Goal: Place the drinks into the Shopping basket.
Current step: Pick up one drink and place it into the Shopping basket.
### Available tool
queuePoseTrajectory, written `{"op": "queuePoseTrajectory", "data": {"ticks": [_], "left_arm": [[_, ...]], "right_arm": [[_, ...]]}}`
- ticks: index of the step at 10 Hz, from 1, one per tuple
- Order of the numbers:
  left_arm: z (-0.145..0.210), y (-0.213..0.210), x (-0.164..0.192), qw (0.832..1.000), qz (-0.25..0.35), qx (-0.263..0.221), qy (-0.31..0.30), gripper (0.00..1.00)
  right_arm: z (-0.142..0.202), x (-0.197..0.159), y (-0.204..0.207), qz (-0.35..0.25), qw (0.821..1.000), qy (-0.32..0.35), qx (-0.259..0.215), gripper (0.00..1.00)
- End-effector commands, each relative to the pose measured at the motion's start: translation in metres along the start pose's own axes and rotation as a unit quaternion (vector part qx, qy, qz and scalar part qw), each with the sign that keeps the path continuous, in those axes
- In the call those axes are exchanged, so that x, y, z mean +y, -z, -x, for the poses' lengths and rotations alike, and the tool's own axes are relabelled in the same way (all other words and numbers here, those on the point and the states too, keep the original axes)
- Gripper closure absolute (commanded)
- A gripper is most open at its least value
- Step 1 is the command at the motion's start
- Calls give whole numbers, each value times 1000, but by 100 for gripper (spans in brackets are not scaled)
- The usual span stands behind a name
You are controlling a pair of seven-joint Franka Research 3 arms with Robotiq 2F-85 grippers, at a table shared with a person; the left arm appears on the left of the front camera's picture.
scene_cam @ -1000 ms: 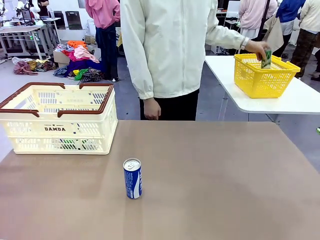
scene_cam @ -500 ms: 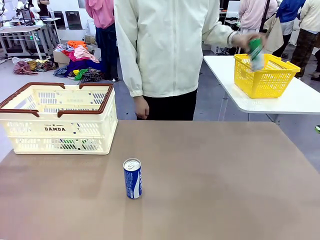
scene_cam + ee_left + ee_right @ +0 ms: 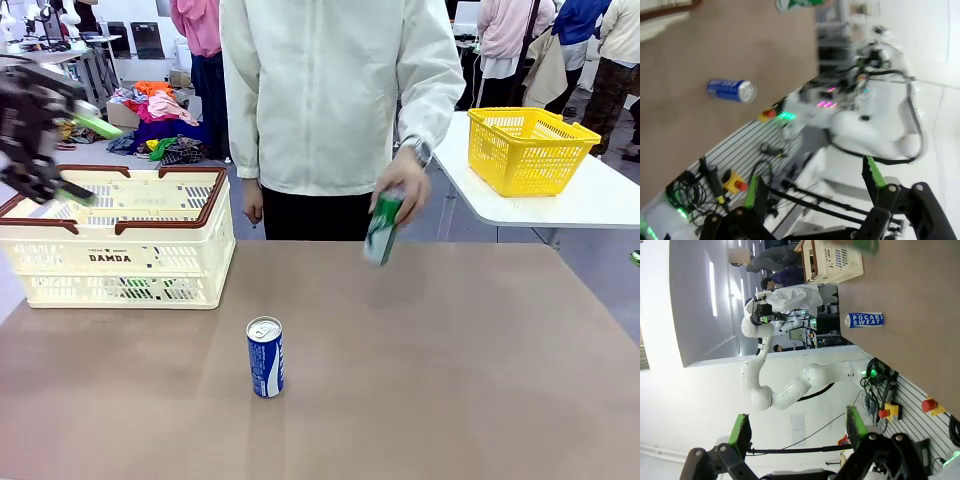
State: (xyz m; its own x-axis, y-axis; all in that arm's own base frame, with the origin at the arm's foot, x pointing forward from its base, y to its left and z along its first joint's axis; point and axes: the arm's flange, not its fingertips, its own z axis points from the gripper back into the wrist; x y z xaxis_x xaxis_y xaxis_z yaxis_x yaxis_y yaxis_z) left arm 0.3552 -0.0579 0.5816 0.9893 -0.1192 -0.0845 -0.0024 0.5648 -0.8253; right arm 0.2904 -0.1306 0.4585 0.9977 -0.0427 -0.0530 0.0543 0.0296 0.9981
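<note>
The left gripper [image 3: 100, 165], blurred and with its arm cut off by the picture edge, hangs over the basket's [image 3: 60, 270] left rim, jaws spread wide and empty. The right gripper [image 3: 797, 427] also gapes on nothing. A blue can [image 3: 265, 357] stands on the table [image 3: 470, 390] at the basket's five o'clock. At that can's two o'clock, a person's hand [image 3: 405, 188] holds a blurred, tilted green can [image 3: 382, 230].

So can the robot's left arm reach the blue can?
Probably yes. The blue can stands alone on the bare table, nothing crowding it, and the left gripper is open, up over the basket, so its way down looks free.
</note>
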Motion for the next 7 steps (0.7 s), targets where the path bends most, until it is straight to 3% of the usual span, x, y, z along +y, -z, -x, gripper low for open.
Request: {"op": "queuePoseTrajectory", "data": {"ticks": [1,2,3,4,5,7], "left_arm": [[-27,54,-8,992,-109,57,22,0],[-31,77,-9,987,-151,52,22,0],[-37,56,4,992,-103,66,23,0],[-45,9,40,997,-68,38,-13,0],[-29,-37,80,999,-5,35,-29,0],[45,-116,158,994,50,-65,-75,0]], "right_arm": [[1,7,-2,-5,1000,8,1,0],[1,7,-2,-5,1000,8,1,0],[1,7,-2,-5,1000,8,1,0],[1,7,-2,-5,1000,8,1,0],[1,7,-2,-5,1000,8,1,0],[1,7,-2,-5,1000,8,1,0]]}}
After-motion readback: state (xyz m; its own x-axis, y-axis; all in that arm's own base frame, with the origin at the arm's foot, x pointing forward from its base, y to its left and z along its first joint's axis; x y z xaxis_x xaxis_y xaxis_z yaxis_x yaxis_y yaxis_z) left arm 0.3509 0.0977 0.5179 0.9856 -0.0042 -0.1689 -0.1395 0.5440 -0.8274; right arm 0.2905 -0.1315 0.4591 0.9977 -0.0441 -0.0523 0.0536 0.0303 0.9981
